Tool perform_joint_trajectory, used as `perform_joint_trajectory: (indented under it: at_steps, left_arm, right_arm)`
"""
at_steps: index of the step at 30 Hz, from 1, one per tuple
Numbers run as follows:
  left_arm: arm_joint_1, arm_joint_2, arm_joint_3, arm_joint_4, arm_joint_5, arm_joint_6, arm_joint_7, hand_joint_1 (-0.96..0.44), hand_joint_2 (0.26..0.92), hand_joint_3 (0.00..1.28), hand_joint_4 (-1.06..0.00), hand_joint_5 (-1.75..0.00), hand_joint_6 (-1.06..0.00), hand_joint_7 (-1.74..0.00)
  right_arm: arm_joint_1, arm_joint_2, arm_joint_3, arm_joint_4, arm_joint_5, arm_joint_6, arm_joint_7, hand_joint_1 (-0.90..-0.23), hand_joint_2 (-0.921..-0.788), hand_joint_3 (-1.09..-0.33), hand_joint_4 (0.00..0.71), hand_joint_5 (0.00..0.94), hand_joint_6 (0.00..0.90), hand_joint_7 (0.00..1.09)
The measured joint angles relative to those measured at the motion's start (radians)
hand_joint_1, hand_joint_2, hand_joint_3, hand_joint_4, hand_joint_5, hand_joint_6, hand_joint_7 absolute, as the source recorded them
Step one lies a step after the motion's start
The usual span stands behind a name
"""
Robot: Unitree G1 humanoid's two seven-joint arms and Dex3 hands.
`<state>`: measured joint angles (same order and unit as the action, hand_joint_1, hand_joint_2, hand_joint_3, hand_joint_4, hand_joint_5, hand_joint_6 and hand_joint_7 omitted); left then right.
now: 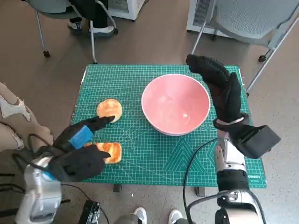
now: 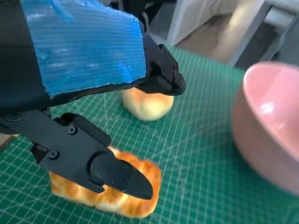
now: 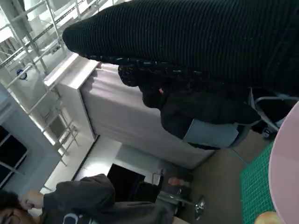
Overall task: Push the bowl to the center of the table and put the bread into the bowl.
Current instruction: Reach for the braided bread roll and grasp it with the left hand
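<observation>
Pink bowl (image 1: pixel 175 103) is seen near the middle of the green mat (image 1: pixel 140 79) on the worktop. Two breads lie left of it: round bun (image 1: pixel 109 109) and toasted piece (image 1: pixel 111 152). Left robot hand (image 1: pixel 79 148) is spread over the toasted piece, nothing gripped. Right robot hand (image 1: pixel 219 86) is raised beside the bowl's right rim, empty, fingers loosely extended.

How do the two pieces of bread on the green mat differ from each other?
The round bun is pale and domed; the flat bread is golden-orange with a ridged crust. The round bun lies farther from the robot, the flat bread near the mat's front edge, partly hidden under the left hand. Both lie on the mat, outside the pink bowl.
</observation>
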<state>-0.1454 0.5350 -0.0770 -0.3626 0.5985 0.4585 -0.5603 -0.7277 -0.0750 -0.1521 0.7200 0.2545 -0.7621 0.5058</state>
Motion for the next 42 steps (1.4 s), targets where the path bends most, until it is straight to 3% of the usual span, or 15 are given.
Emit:
perform_joint_trajectory:
  at_steps: [21,42]
  left_arm:
    - [-0.057,0.027,-0.112,0.204,0.015,0.018,-0.022,-0.47,0.720,0.00,-0.29,0.00,-0.46,-0.02]
    - [-0.108,0.048,-0.170,0.303,0.016,0.046,-0.039,-0.40,0.700,0.00,-0.24,0.00,-0.42,0.00]
  right_arm:
    - [0.000,0.000,0.000,0.014,0.018,0.000,0.001,-0.652,-0.921,-0.778,0.182,0.004,0.153,0.21]
    - [0.000,0.006,0.001,0.016,0.034,0.012,0.011,-0.652,-0.921,-0.782,0.186,0.004,0.138,0.24]
